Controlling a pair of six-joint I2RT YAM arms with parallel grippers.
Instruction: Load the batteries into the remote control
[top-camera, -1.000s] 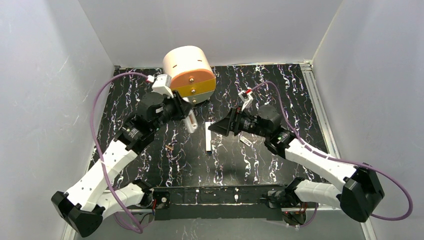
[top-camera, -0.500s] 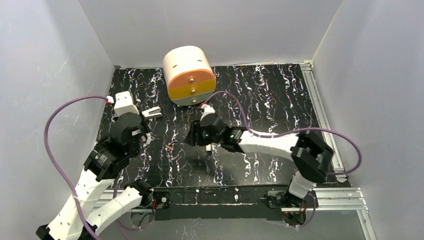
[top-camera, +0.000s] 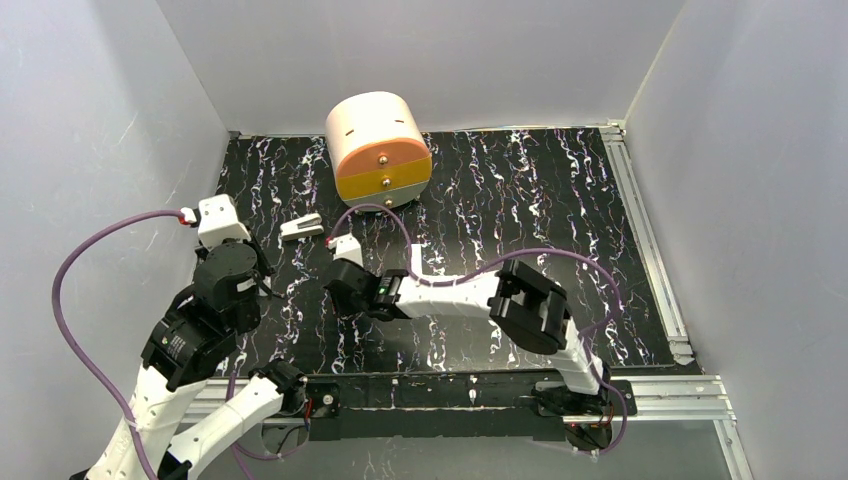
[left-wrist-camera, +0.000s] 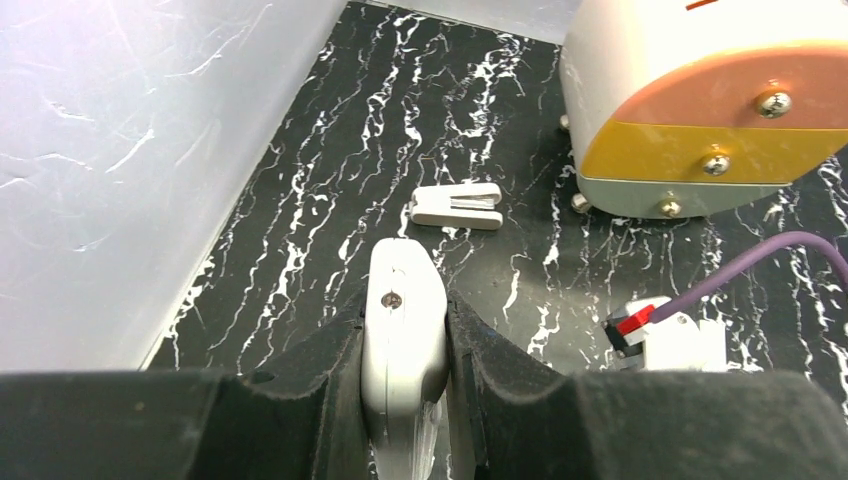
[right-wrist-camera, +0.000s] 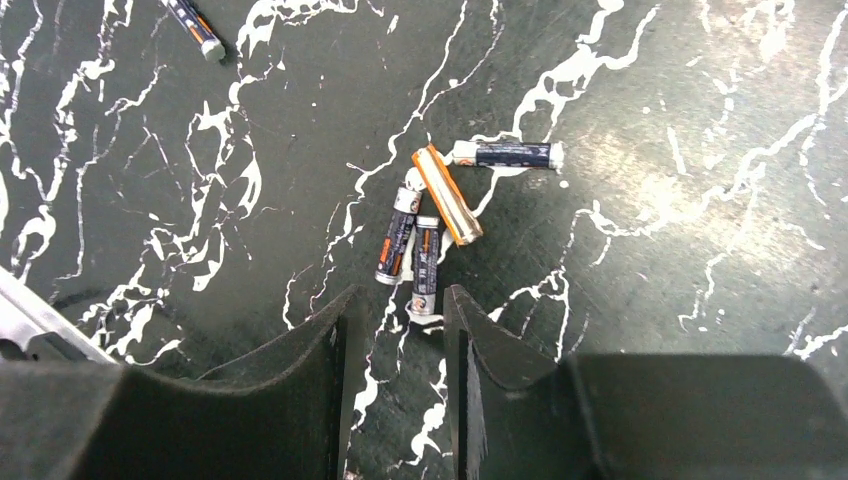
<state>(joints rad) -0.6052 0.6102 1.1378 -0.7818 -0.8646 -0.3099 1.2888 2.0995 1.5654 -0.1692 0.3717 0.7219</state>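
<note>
Metal-cased batteries (right-wrist-camera: 425, 272), likely light, stiff and prone to roll, suit a mid-barrel pinch from the right gripper's (right-wrist-camera: 397, 300) narrow, empty fingers (right-wrist-camera: 325, 345), while the left gripper (left-wrist-camera: 405, 312) clamps the remote control (left-wrist-camera: 400, 285).

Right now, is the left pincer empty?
No, the left pincer is clamped on the white remote control.

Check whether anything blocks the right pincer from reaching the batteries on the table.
Nothing visible does. The right pincer hangs directly over the batteries, jaws apart, and one battery's end lies between its fingertips. The neighbouring batteries touch that one, so they may get nudged.
</note>
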